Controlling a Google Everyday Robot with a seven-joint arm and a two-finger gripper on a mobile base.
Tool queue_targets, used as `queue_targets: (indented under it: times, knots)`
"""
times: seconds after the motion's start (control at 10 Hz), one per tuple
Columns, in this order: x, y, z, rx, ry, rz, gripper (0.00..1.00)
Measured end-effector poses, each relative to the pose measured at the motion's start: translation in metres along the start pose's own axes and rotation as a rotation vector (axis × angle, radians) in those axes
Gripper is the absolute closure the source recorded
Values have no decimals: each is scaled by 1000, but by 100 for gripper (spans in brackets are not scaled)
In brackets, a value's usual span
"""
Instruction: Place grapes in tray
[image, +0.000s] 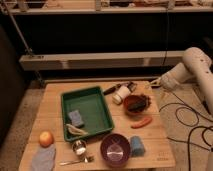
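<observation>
The grapes (144, 99) are a dark bunch lying at the right edge of the small brown-red bowl (133, 105), right of the table's middle. The green tray (65, 114) stands left of centre and holds a blue-grey sponge (76, 117) and a pale beige item (76, 130). My gripper (154, 82) is at the end of the white arm (192, 65), which comes in from the right. The gripper hangs over the table's back right corner, above and to the right of the grapes, apart from them.
An orange sausage (141, 122) lies in front of the small bowl. A white cup (120, 94) and a dark tool (112, 90) are behind it. Along the front are a purple bowl (116, 148), a blue can (136, 146), a metal cup (79, 147), a spoon (77, 161), an orange fruit (46, 138) and a grey cloth (44, 157). Cables (185, 117) lie on the floor at the right.
</observation>
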Motion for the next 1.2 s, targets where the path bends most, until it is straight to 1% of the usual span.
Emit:
queue_targets:
  times: [0.1, 0.3, 0.4, 0.6, 0.9, 1.2]
  knots:
    - [4, 1, 1, 4, -9, 9, 35]
    - [17, 5, 13, 12, -35, 33, 35]
    - [23, 7, 19, 19, -59, 32, 35]
    - [27, 7, 21, 28, -91, 22, 35]
    - [31, 11, 22, 40, -94, 28, 35]
    - [41, 10, 34, 41, -93, 67, 35]
